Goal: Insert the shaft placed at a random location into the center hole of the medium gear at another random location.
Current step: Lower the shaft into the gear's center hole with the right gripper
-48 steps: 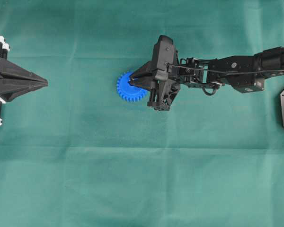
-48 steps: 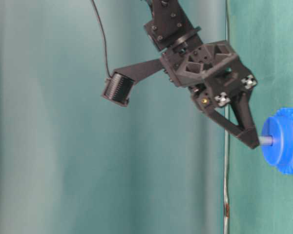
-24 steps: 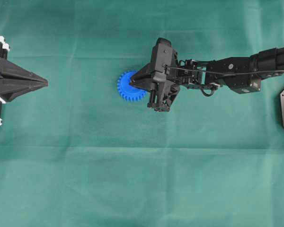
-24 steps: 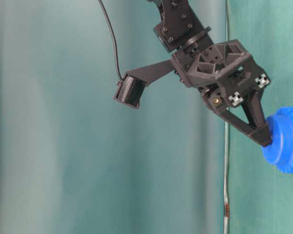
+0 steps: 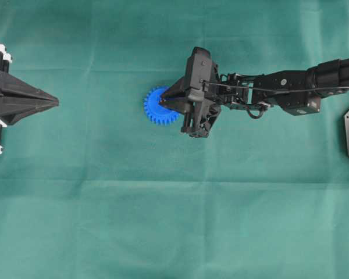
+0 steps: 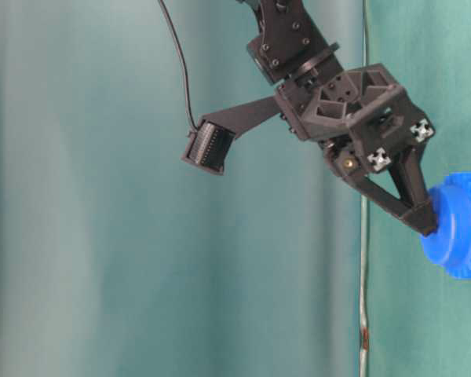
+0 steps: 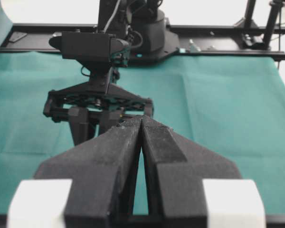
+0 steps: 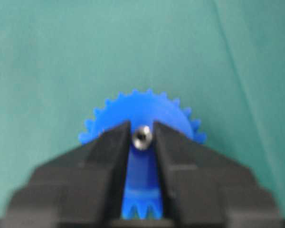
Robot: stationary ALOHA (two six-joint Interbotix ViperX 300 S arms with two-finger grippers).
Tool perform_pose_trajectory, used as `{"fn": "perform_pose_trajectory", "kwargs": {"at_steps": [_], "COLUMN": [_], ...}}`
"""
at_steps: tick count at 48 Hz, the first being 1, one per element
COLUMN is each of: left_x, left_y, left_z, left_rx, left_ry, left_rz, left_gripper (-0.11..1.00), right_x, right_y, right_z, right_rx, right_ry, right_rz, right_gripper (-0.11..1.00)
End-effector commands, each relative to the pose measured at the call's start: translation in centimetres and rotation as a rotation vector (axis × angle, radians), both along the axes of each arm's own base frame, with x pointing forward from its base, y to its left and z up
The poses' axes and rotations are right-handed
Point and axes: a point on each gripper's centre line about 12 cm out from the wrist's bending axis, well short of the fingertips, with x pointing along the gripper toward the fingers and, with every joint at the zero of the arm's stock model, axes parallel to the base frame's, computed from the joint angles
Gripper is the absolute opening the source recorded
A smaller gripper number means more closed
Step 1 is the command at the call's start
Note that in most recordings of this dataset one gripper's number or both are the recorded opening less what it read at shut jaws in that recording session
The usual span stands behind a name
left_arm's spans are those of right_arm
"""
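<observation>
Tiny silvery metal pin (image 8: pixel 142 137) standing straight up in round blue plastic gear (image 8: pixel 141 114) mid-cloth, between right pincer's (image 8: pixel 142 142) slightly spread fingers, maybe touching.

There is one blue gear (image 5: pixel 158 108) on one green cloth (image 5: pixel 163 203). One small metal pin (image 8: pixel 142 137) shows at the gear's middle. Two black robot arms are here, each with one gripper: left (image 5: pixel 53 102), right (image 8: pixel 142 142).
</observation>
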Motion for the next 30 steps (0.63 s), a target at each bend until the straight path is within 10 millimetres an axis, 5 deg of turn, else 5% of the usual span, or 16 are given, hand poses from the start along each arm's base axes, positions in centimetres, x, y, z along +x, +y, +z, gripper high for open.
{"fn": "perform_pose_trajectory", "kwargs": {"at_steps": [1, 9, 30], "left_x": [0.3, 0.3, 0.3], "left_y": [0.0, 0.0, 0.0], "left_z": [1.0, 0.9, 1.0], "left_rx": [0.000, 0.001, 0.001], "left_ry": [-0.025, -0.021, -0.023], "left_rz": [-0.002, -0.002, -0.002], "left_gripper": [0.00, 0.00, 0.00], "right_x": [0.8, 0.5, -1.6], "right_y": [0.2, 0.2, 0.6], "right_z": [2.1, 3.5, 6.2], "right_rx": [-0.009, -0.008, -0.008], "right_ry": [-0.054, -0.064, -0.073], "right_rz": [0.007, 0.007, 0.012], "right_gripper": [0.41, 0.77, 0.74]}}
